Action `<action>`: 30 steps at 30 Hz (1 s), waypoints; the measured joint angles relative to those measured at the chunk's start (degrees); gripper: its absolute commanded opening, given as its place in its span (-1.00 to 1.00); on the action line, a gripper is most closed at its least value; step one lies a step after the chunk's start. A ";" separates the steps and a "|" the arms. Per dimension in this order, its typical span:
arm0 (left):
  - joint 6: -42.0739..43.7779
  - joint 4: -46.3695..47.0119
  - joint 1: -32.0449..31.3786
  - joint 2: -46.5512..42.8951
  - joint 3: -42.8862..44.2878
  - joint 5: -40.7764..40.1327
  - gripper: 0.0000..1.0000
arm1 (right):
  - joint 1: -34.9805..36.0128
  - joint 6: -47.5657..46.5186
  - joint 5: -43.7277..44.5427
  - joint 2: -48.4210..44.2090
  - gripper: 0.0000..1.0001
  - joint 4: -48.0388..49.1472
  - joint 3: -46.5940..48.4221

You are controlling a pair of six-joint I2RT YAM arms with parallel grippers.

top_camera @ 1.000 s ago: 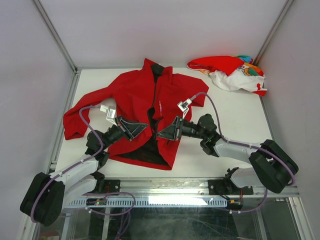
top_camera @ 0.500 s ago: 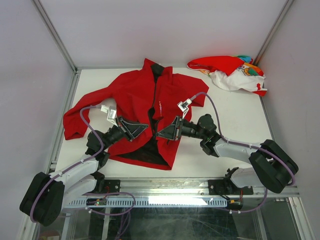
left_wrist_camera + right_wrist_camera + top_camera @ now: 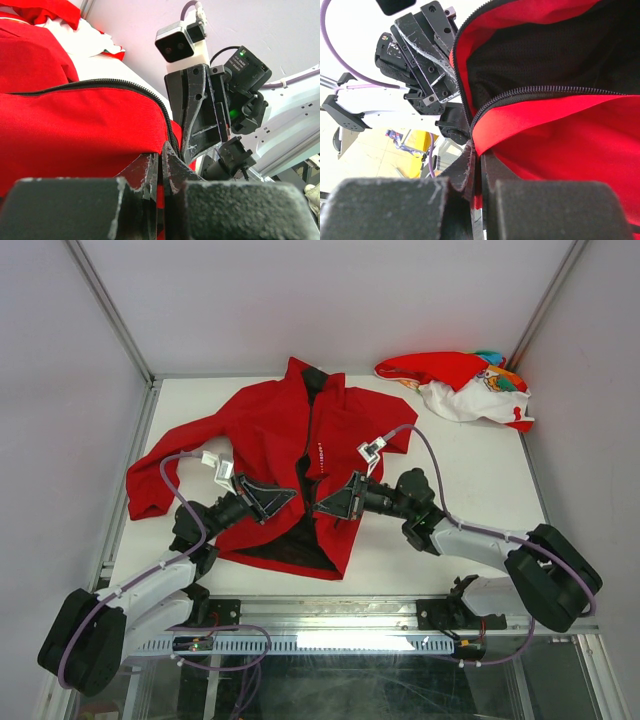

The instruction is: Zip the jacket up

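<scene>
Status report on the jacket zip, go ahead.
Left gripper shut on jacket hem edge. Right gripper likewise. Front open at the bottom. Nothing in the way.

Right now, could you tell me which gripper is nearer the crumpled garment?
Right. The right gripper clamps the jacket on the side toward the crumpled garment; the left gripper clamps the opposite edge, farther off.

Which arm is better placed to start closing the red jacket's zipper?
Probably right: the right gripper pinches the large red black-lined jacket where two toothed zipper edges meet; the left gripper pinches one edge.
</scene>
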 measured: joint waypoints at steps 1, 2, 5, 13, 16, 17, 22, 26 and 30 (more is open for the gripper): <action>0.04 -0.09 0.00 -0.09 0.00 -0.02 -1.00 | 0.00 -0.17 0.09 -0.35 -1.00 -0.42 0.00; 0.04 -0.11 0.00 -0.13 0.00 -0.26 -1.00 | 0.00 -0.37 0.15 -0.79 -1.00 -0.96 0.00; 0.02 -0.04 0.00 -0.22 0.00 -0.96 -1.00 | 0.00 -1.42 0.17 -1.73 -1.00 -2.56 0.00; -0.02 0.31 0.00 -0.22 0.00 -1.42 -1.00 | 0.00 -2.75 -0.17 -2.03 -1.00 -4.35 0.00; -0.04 0.42 0.00 -0.20 0.00 -1.40 -1.00 | 0.00 -2.89 -0.17 -2.03 -1.00 -4.37 0.02; -0.04 0.48 0.00 -0.13 0.00 -1.40 -1.00 | 0.00 -2.93 -0.17 -2.03 -1.00 -4.37 0.02; -0.31 1.25 -0.02 0.87 0.00 -1.31 -1.00 | 0.00 -2.97 -0.20 -1.95 -1.00 -4.35 0.31; -0.79 1.55 -0.26 1.46 0.00 -1.33 -1.00 | 0.00 -2.97 -0.28 -1.36 -1.00 -4.26 0.83; -1.16 1.70 -0.37 1.51 0.00 -1.29 -1.00 | 0.00 -2.97 -0.31 -1.27 -1.00 -4.24 0.90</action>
